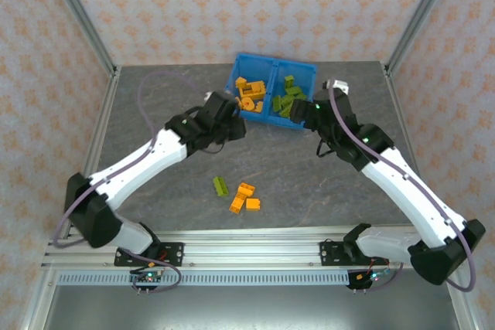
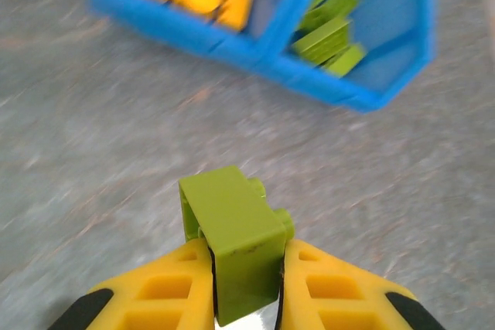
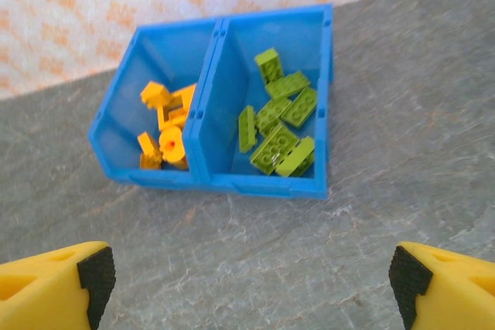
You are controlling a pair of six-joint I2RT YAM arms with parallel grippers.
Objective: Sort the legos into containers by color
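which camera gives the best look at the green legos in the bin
Right wrist: the green legos lie sharp and separate in the bin's right compartment. Left wrist shows them blurred and cropped; top external shows them small and crowded.

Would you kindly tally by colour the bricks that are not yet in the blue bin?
Orange bricks on the table: 3
Loose green brick on the table: 1
Held green brick in the left claw: 1
Total: 5

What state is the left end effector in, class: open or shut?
Shut on a lime green brick: in the left wrist view, the left end effector's yellow fingers clamp both its sides.
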